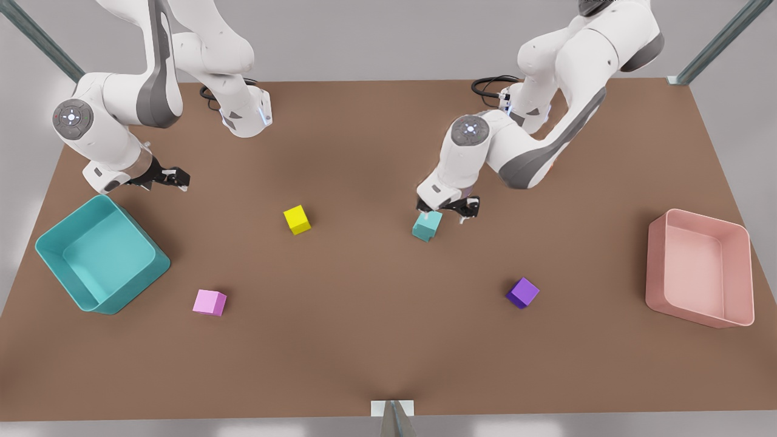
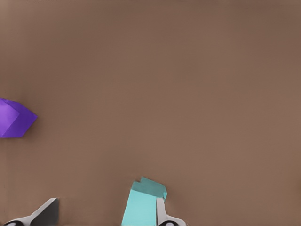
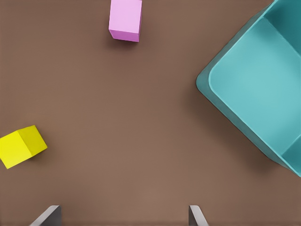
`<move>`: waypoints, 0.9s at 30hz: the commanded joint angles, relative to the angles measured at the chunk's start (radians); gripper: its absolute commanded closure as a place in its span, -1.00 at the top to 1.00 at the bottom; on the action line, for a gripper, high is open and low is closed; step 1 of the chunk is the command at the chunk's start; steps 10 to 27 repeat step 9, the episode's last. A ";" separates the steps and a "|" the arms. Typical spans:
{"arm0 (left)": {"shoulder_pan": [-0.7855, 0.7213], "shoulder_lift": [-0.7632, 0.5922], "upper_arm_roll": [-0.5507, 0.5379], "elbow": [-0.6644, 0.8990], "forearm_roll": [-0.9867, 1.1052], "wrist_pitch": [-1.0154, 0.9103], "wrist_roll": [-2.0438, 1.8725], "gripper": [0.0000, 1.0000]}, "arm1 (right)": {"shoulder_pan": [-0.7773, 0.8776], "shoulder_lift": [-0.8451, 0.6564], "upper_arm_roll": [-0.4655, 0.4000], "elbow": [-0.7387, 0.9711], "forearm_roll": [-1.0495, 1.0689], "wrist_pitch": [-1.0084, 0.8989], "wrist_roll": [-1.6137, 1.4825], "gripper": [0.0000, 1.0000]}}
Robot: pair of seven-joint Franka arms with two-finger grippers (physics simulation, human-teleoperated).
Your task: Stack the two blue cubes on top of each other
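The left pincer (image 1: 448,209) stands spread at the bench (image 1: 376,340) centre, one finger (image 2: 162,212) touching the stacked blue cubes (image 1: 427,225), the purple cube (image 1: 522,292) nearby. The right pincer (image 1: 173,178) hangs spread beside the teal bin (image 1: 91,291), waiting

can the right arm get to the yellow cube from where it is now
Probably yes. The right pincer hangs open beside the teal bin, and only bare table separates it from the yellow cube; the left pincer works farther off.

Brown table (image 1: 376,340), teal bin (image 1: 51,246), pink bin (image 1: 655,267), five cubes
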 commanded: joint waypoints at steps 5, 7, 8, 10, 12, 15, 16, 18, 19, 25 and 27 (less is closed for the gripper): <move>-0.357 -0.213 0.912 0.174 -0.661 -0.263 0.825 1.00 | 0.000 -0.001 0.000 0.000 0.001 0.000 -0.001 1.00; -0.356 -0.227 0.912 0.198 -0.612 -0.261 0.819 1.00 | 0.000 -0.001 0.000 0.000 0.001 0.000 -0.001 1.00; -0.356 -0.218 0.907 0.212 -0.568 -0.263 0.812 1.00 | 0.000 -0.001 0.000 0.000 0.001 0.000 -0.001 1.00; -0.351 -0.210 0.907 0.214 -0.568 -0.261 0.815 1.00 | 0.000 -0.001 0.000 0.000 0.001 0.000 -0.001 1.00; -0.351 -0.210 0.907 0.214 -0.568 -0.261 0.815 1.00 | 0.000 -0.001 0.000 0.000 0.001 0.000 -0.001 1.00; -0.351 -0.210 0.907 0.214 -0.568 -0.261 0.815 1.00 | 0.000 -0.001 0.000 0.000 0.001 0.000 -0.001 1.00; -0.351 -0.210 0.907 0.214 -0.568 -0.261 0.815 1.00 | 0.000 -0.001 0.000 0.000 0.001 0.000 -0.001 1.00; -0.351 -0.210 0.907 0.214 -0.568 -0.261 0.815 1.00 | 0.000 -0.001 0.000 0.000 0.001 0.000 -0.001 1.00; -0.351 -0.210 0.907 0.214 -0.568 -0.261 0.815 1.00 | 0.000 -0.001 0.000 0.000 0.001 0.000 -0.001 1.00; -0.351 -0.210 0.907 0.214 -0.568 -0.261 0.815 1.00 | 0.000 -0.001 0.000 0.000 0.001 0.000 -0.001 1.00; -0.351 -0.210 0.907 0.214 -0.568 -0.261 0.815 1.00 | 0.000 -0.001 0.000 0.000 0.001 0.000 -0.001 1.00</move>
